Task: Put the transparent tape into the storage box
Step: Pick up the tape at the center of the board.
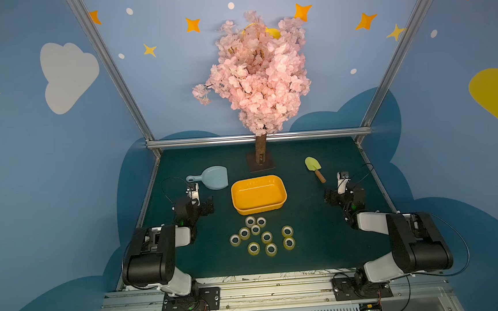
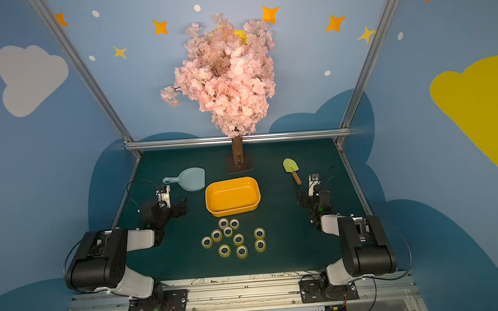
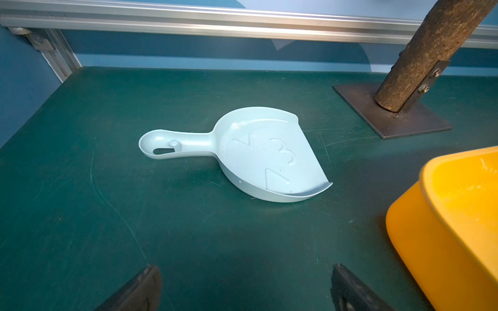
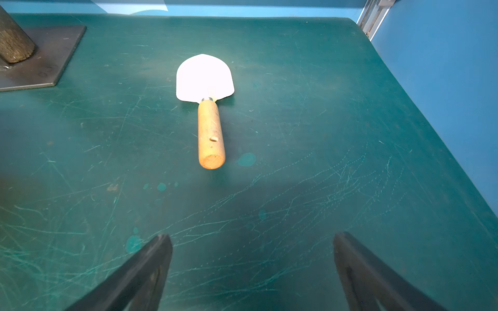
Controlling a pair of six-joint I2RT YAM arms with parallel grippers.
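Transparent tape rolls lie clustered on the worktop near its front edge, just before the storage box; left gripper jaws spread; right gripper jaws spread.

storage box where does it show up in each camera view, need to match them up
Top view: storage box mid-table, between tree trunk and tape rolls.
Top view: same spot, trunk behind it.
Left wrist: one corner cut off at the frame edge, beside the dustpan.
Right wrist: not in it.
Shared landmark: the trunk, in all four.
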